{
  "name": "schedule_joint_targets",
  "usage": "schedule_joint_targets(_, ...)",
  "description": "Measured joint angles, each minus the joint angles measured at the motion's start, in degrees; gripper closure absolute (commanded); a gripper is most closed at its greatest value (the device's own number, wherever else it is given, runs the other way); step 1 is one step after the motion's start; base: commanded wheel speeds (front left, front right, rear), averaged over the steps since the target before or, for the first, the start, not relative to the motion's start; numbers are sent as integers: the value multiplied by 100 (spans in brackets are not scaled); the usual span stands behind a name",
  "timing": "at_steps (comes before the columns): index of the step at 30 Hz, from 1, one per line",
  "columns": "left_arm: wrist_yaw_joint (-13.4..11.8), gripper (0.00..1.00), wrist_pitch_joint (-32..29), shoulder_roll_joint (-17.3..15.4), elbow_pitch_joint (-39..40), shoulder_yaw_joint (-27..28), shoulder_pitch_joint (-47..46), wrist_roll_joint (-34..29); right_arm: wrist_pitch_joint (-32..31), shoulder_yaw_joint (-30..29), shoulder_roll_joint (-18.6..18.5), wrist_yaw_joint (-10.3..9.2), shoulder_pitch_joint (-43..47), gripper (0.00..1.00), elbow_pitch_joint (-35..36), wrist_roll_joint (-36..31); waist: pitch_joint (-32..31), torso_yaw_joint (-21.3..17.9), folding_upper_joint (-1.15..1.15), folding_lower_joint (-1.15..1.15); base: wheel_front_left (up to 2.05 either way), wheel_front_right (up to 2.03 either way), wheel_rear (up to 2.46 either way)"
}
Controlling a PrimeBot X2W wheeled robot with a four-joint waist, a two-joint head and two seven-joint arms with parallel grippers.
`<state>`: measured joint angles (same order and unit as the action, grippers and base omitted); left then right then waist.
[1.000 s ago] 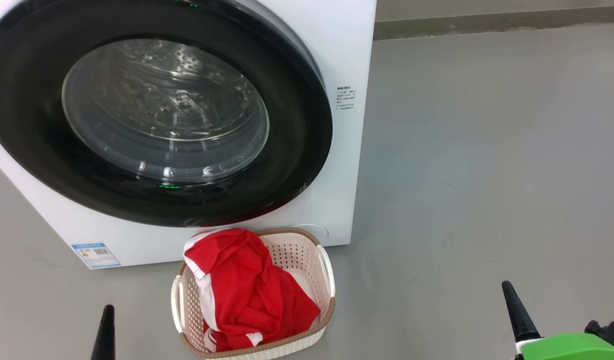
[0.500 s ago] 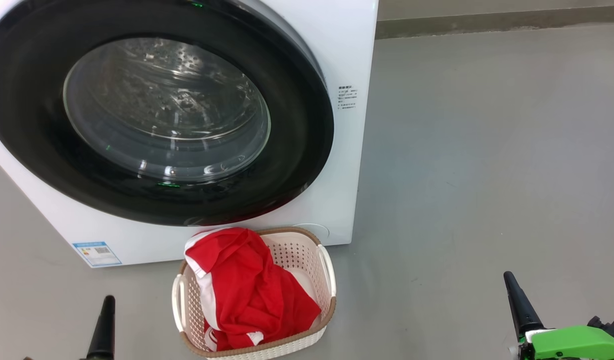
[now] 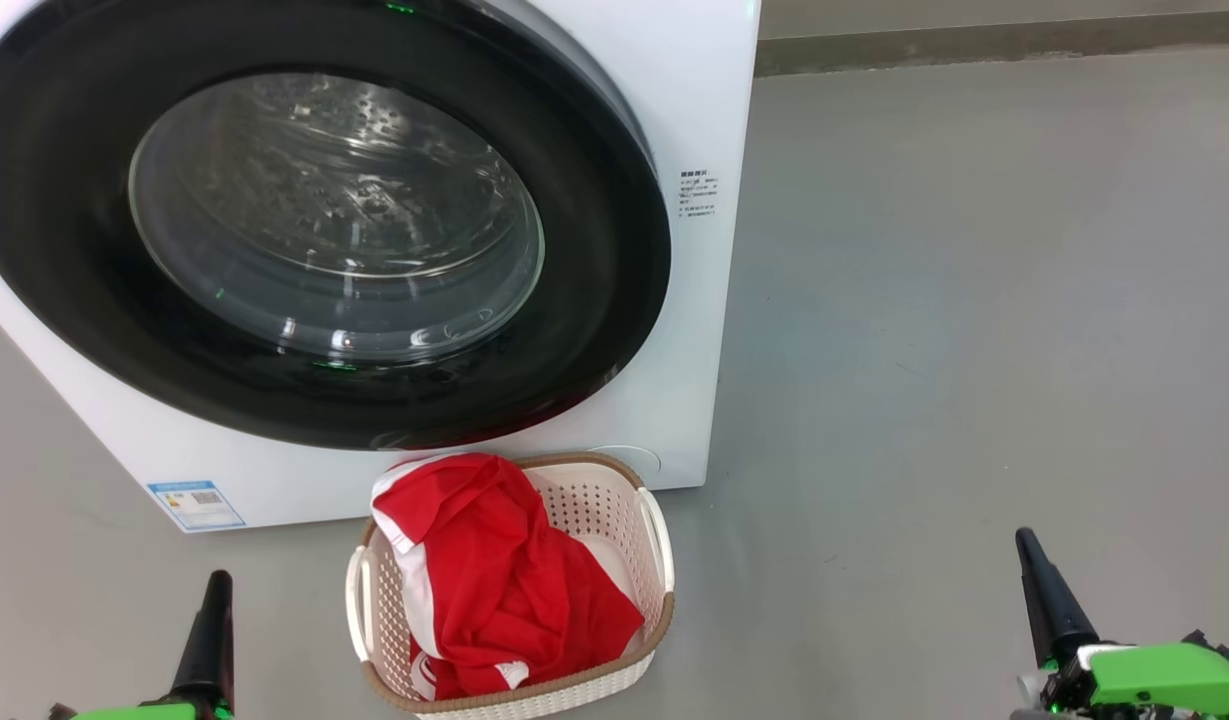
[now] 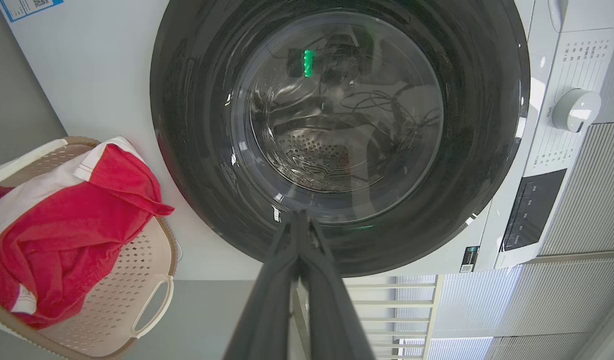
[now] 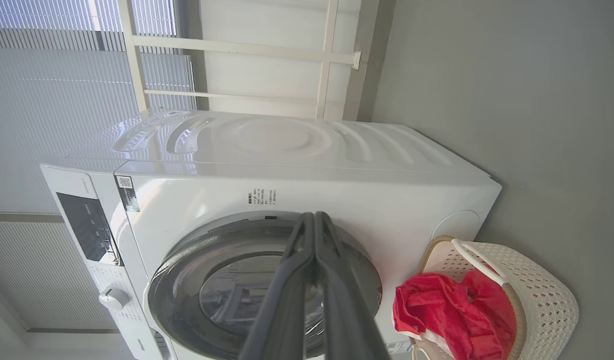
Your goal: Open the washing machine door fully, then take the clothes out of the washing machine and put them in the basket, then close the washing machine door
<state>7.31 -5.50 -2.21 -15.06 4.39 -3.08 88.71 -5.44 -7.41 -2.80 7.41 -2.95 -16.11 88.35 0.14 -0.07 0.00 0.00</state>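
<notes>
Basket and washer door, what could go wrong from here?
1. The clothes are heaped higher than the basket rim, and one fold hangs over the edge nearest the washer. A bump might spill them onto the floor.
2. The door looks closed, but the pictures can't show whether it has latched. If it hasn't, it may swing open again.

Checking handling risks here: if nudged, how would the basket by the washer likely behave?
The basket looks like thin perforated plastic, so it is probably light and apt to slide on the smooth floor. The clothes are heaped toward one side, so lifting by one handle might tilt it.
</notes>
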Motion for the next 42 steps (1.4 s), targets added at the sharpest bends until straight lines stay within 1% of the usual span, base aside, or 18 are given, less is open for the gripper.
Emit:
schedule_joint_targets(7, 0, 100, -57, 10, -12, 25, -51, 324, -60, -35, 9, 0, -92, 100, 35, 361, 3, 7, 0, 0, 0, 0, 0)
schedule_joint_targets(42, 0, 100, -57, 21, -13, 29, -81, 324, -60, -38, 11, -1, -92, 100, 35, 360, 3, 7, 0, 0, 0, 0, 0)
